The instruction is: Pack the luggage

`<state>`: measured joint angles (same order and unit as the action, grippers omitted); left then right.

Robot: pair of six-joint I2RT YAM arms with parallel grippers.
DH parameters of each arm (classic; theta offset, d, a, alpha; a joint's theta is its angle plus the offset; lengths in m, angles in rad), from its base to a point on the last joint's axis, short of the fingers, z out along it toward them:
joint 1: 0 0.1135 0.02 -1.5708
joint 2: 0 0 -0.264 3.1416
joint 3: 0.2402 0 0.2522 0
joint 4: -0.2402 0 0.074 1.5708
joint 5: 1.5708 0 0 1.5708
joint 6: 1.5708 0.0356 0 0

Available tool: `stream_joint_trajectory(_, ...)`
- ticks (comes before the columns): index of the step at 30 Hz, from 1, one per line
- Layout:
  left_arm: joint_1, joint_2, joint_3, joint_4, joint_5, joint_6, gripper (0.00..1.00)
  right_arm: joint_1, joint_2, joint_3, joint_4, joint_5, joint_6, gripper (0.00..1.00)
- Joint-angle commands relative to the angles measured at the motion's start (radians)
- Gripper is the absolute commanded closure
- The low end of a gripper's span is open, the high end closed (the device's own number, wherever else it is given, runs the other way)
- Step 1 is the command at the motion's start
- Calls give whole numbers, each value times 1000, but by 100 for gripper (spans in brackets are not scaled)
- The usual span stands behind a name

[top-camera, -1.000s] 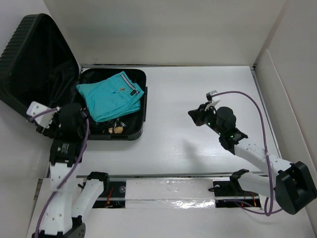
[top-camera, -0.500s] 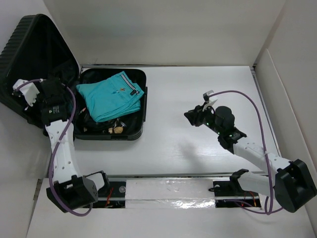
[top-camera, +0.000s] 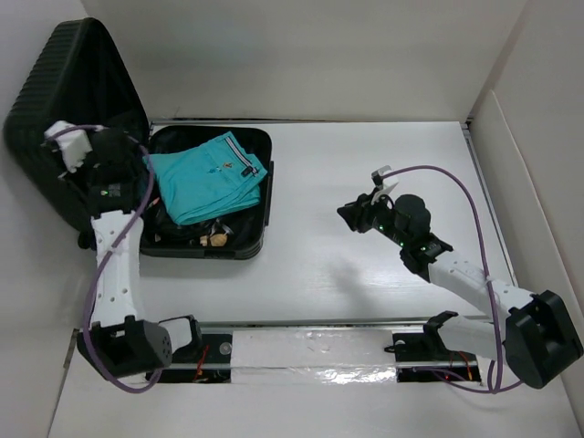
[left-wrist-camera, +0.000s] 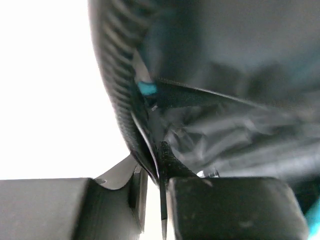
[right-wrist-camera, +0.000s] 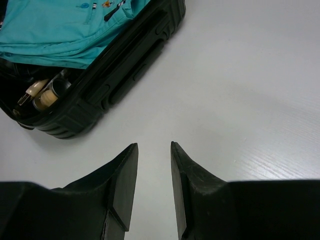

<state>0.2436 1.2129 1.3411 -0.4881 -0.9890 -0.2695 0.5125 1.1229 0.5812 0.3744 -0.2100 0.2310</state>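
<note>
The luggage, a black ribbed suitcase, lies open at the left; its base (top-camera: pixel 263 196) holds a folded teal garment (top-camera: pixel 205 173) and small items (top-camera: pixel 216 239). Its lid (top-camera: pixel 64 82) stands tilted up at the far left. My left gripper (top-camera: pixel 123 153) is at the lid's inner edge. In the left wrist view the left gripper (left-wrist-camera: pixel 162 165) is shut on the lid's rim (left-wrist-camera: pixel 117 90), with dark lining (left-wrist-camera: pixel 240 130) beyond. My right gripper (top-camera: pixel 351 214) hovers open and empty over the table right of the case. The right wrist view shows the right gripper (right-wrist-camera: pixel 152 145), the case (right-wrist-camera: pixel 125 75) and the garment (right-wrist-camera: pixel 55 30).
White walls enclose the table at the back and on the right (top-camera: pixel 511 137). A metal rail (top-camera: pixel 310 351) runs along the near edge between the arm bases. The right arm's purple cable (top-camera: pixel 456 182) loops above the table.
My left arm moved from the case's front left corner to the lid's edge, and the lid has swung more upright. My right gripper drifted slightly left.
</note>
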Motion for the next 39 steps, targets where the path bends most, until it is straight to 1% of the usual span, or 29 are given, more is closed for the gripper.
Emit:
stream_joint_trajectory(1, -284, -53, -112, 182, -91, 226, 100, 11, 15, 52, 47, -3, -18, 61)
stream_joint_trajectory(3, -422, -62, -157, 207, -155, 320, 100, 11, 21, 54, 49, -3, -18, 61)
stream_joint_trajectory(4, -545, -76, -189, 261, -196, 351, 100, 11, 26, 54, 47, -2, -18, 61)
stream_joint_trajectory(5, -603, -105, -238, 270, -203, 369, 100, 11, 29, 57, 44, 1, -18, 61)
stream_joint_trajectory(7, -750, -140, -267, 240, -182, 334, 100, 11, 35, 58, 41, 14, -19, 61)
stream_joint_trajectory(9, -776, -183, -270, 119, -88, 253, 100, 11, 35, 58, 35, 26, -18, 61)
stream_joint_trajectory(10, -776, -196, -261, 15, 70, 171, 94, 11, 35, 58, 29, 43, -18, 61)
stream_joint_trajectory(11, -776, -231, -278, -1, 158, 174, 81, 11, 37, 60, 26, 50, -16, 61)
stream_joint_trajectory(12, -776, -254, -284, -15, 267, 187, 62, 11, 35, 59, 23, 57, -13, 62)
stream_joint_trajectory(13, -776, -283, -287, -23, 514, 194, 34, 11, 38, 57, 23, 66, -12, 66)
stream_joint_trajectory(15, -776, -351, -255, -53, 729, 193, 23, 11, 44, 57, 21, 75, -10, 78)
stream_joint_trajectory(16, -776, -366, -241, -66, 924, 199, 19, 11, 48, 58, 20, 86, -10, 82)
stream_joint_trajectory(17, -776, -369, -209, -98, 1008, 204, 20, 11, 54, 60, 18, 92, -7, 90)
stream_joint_trajectory(18, -776, -363, -191, -119, 1077, 207, 20, 11, 54, 62, 15, 93, -7, 91)
stream_joint_trajectory(21, -776, -337, -154, -167, 1390, 231, 23, 11, 52, 60, 11, 110, -9, 92)
stream_joint_trajectory(22, -776, -334, -149, -159, 1540, 234, 26, 11, 51, 59, 11, 124, -9, 91)
stream_joint_trajectory(23, -776, -335, -143, -126, 1590, 237, 28, 11, 48, 57, 12, 130, -9, 92)
stream_joint_trajectory(25, -776, -354, -117, -49, 1560, 195, 32, 11, 52, 51, 15, 147, -9, 93)
stream_joint_trajectory(26, -776, -374, -109, 45, 1500, 175, 35, 11, 54, 51, 18, 150, -9, 96)
stream_joint_trajectory(27, -776, -375, -93, 87, 1406, 144, 40, 11, 64, 51, 20, 152, -12, 100)
stream_joint_trajectory(28, -776, -369, -83, 127, 1181, 80, 43, 11, 71, 52, 21, 153, -12, 100)
stream_joint_trajectory(30, -753, -284, -10, 161, 947, 15, 44, 11, 86, 57, 20, 147, -19, 100)
stream_joint_trajectory(31, -732, -235, 30, 146, 770, -15, 51, 11, 95, 63, 20, 144, -24, 100)
stream_joint_trajectory(33, -621, -77, 148, 83, 675, -60, 57, 20, 103, 66, 21, 141, -38, 100)
stream_joint_trajectory(34, -560, -28, 182, 66, 682, -75, 66, 30, 104, 71, 21, 144, -44, 100)
stream_joint_trajectory(35, -490, 43, 205, 68, 734, -95, 70, 31, 104, 75, 17, 150, -50, 100)
stream_joint_trajectory(36, -337, 68, 217, 83, 783, -120, 74, 55, 104, 78, 11, 159, -64, 100)
stream_joint_trajectory(37, -260, 88, 211, 104, 896, -146, 82, 55, 106, 81, 1, 172, -68, 100)
stream_joint_trajectory(39, -91, 134, 176, 195, 983, -207, 87, 69, 107, 85, -2, 201, -73, 100)
